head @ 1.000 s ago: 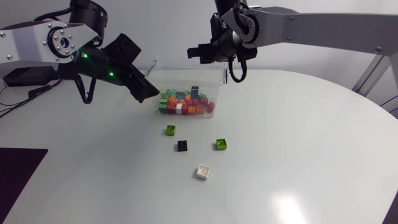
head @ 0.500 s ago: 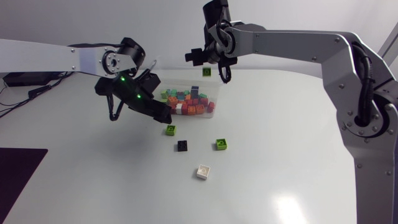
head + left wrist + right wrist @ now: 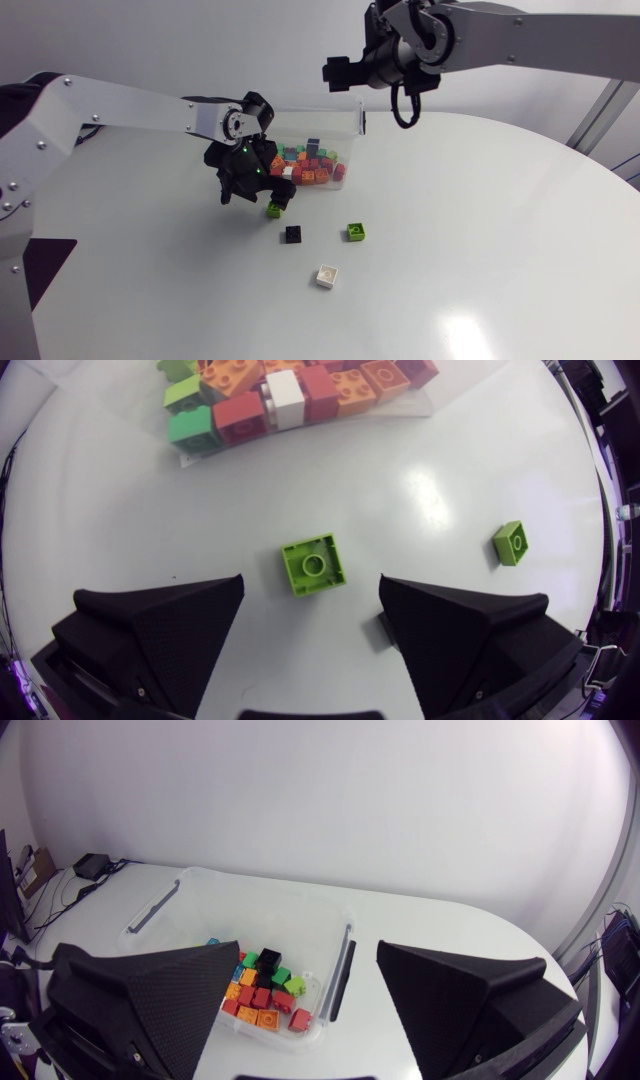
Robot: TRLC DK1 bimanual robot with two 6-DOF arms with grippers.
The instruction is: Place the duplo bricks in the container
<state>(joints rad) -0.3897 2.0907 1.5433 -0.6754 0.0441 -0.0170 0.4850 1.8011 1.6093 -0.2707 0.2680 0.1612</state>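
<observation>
Left claw (image 3: 311, 582) is standing wide and holding nothing, its two fingers straddling one lime brick (image 3: 313, 564) without touching it; right claw (image 3: 308, 948) is likewise gaping wide and empty, hanging above the container's far side, at about one o'clock of it; table (image 3: 480, 250) is carrying everything; container (image 3: 356, 120), clear-walled, is sitting toward twelve o'clock of the table in the head view, holding a heap of red, orange, green and white bricks; four loose bricks are lying outside it, all apart from one another: the lime brick at seven o'clock of the container and near it, a black brick (image 3: 293, 234) at six o'clock, a second lime brick (image 3: 356, 232) at five o'clock, a white brick (image 3: 326, 276) farther out at six o'clock; by my judgement the pick-up of the first lime brick is getting under way; the next move is probably calling for a slight wrist twist, a squeeze on two opposite sides, then a lift toward one o'clock into the container; that brick is lying flat, stud side down; being square, it is showing no real long axis, and its sides are sitting slightly skewed to the line between the fingers
</observation>
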